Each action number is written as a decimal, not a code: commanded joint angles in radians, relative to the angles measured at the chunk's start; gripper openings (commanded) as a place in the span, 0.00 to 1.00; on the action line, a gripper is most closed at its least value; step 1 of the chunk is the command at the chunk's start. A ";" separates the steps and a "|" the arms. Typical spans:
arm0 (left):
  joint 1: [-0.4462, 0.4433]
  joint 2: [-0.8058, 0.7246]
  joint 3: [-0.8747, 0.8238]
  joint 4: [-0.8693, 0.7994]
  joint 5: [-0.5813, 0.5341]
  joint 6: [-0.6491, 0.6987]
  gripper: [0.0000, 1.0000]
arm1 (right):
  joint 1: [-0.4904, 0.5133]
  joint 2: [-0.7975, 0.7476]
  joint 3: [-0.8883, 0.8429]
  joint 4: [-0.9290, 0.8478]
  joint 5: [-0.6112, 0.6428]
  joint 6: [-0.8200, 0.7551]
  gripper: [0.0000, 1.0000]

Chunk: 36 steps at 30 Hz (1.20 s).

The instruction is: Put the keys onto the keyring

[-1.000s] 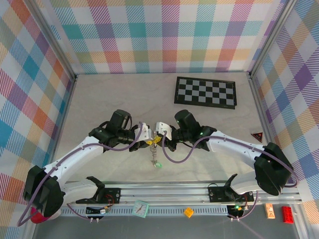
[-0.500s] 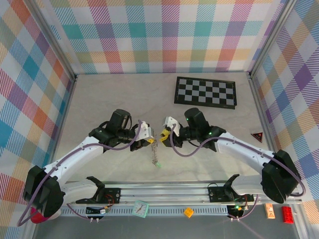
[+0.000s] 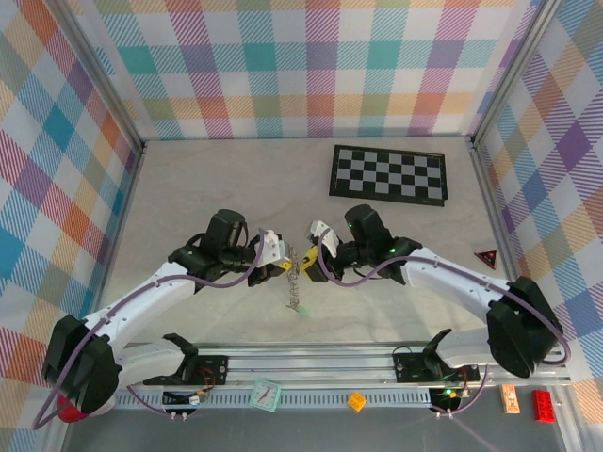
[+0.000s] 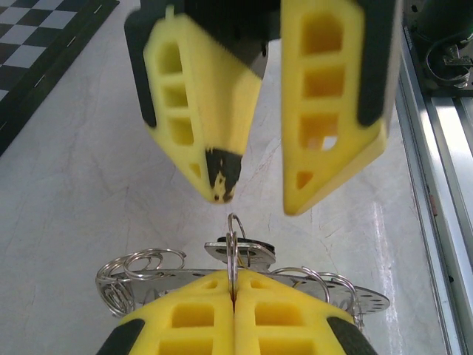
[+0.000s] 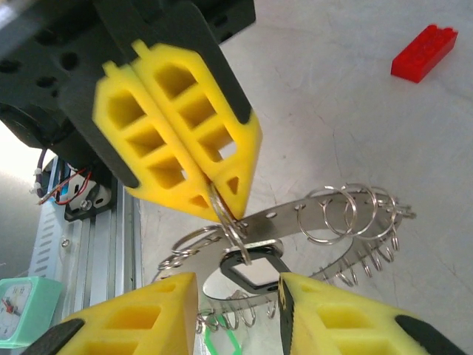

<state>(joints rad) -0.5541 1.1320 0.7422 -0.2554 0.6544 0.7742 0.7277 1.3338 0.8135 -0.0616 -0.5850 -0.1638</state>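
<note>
Tabletop beyond holds a checkerboard; left jaws clench keyring, right jaws released.

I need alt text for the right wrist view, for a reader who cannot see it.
The left tool, shut, pinches a small loop of the keyring; a black-headed key sits just below, near the open right tool. A red block lies behind.

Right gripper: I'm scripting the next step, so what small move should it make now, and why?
Probably ease the right gripper forward and close it on the black-headed key. Its jaws stand open just short of that key, while the left gripper is shut on a small ring right beside it, steadying the keyring.
</note>
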 commanded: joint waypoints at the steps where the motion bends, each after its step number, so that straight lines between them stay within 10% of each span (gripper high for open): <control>1: -0.009 -0.023 -0.001 0.033 0.042 0.013 0.00 | 0.007 0.018 0.039 0.010 -0.057 0.008 0.32; 20: -0.017 -0.020 0.011 0.028 0.041 0.017 0.00 | 0.007 0.042 0.039 0.063 -0.107 0.000 0.00; 36: -0.018 -0.031 0.040 0.094 0.100 -0.037 0.00 | -0.004 0.104 0.028 0.069 -0.121 -0.008 0.00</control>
<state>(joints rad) -0.5625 1.1297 0.7422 -0.2558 0.6624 0.7502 0.7246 1.4349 0.8230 -0.0032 -0.6746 -0.1715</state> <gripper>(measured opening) 0.042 0.046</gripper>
